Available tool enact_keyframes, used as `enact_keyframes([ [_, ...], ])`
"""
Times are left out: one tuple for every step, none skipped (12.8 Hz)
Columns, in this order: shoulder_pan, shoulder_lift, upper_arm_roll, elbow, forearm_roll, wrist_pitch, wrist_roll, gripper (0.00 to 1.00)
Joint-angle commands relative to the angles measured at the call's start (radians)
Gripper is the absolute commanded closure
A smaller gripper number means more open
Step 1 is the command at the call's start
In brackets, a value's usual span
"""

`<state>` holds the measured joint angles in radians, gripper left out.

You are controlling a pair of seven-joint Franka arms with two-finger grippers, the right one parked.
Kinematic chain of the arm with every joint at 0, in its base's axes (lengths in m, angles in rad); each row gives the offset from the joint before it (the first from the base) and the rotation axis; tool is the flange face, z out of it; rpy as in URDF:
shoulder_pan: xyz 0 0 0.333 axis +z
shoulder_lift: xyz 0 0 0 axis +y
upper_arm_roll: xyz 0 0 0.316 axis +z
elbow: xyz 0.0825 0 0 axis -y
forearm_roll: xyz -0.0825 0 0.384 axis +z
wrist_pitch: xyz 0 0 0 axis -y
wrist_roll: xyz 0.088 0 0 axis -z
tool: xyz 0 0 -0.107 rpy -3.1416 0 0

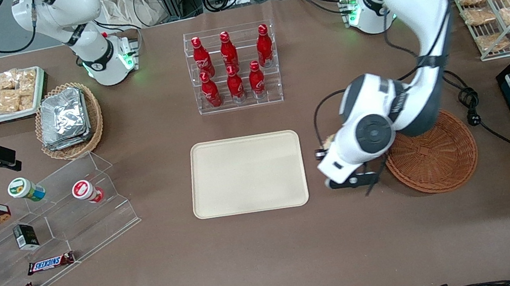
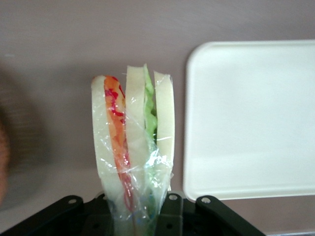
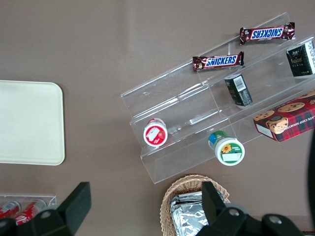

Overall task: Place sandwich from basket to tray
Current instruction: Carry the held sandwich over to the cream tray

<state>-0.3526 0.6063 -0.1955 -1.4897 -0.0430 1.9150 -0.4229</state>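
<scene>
Sandwich point(image 2: 134, 142) pinched in end effector point(image 2: 135, 209), cut edge lengthwise beside tray point(image 2: 251, 118).

The front view looks steeply down over the whole table point(image 1: 274, 262). The left wrist camera sits close above the gripper point(image 2: 135, 216) — facing down at the tray point(image 2: 251, 123), which all three views share.

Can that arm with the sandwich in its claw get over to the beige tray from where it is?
Probably yes. The claw holds the sandwich between basket and tray, with only bare tabletop between.
</scene>
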Motion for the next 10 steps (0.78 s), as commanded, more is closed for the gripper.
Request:
enact_keyframes([
  [-0.075,0.075,0.008,0.066,-0.012,0.039,-0.02,0.79],
  [-0.091,0.095,0.008,0.066,-0.012,0.059,-0.02,0.78],
  [-0.104,0.114,0.008,0.068,-0.012,0.076,-0.017,0.78],
  [-0.109,0.136,0.007,0.068,-0.014,0.094,-0.017,0.78],
  [-0.124,0.151,0.007,0.068,-0.014,0.113,-0.016,0.78],
  [-0.126,0.167,0.008,0.068,-0.014,0.125,-0.017,0.78],
  [-0.128,0.179,0.007,0.068,-0.014,0.145,-0.017,0.78],
  [-0.129,0.187,0.007,0.068,-0.014,0.157,-0.016,0.78],
  [-0.137,0.19,0.007,0.068,-0.014,0.16,-0.017,0.78],
  [-0.137,0.19,0.007,0.068,-0.015,0.161,-0.017,0.75],
])
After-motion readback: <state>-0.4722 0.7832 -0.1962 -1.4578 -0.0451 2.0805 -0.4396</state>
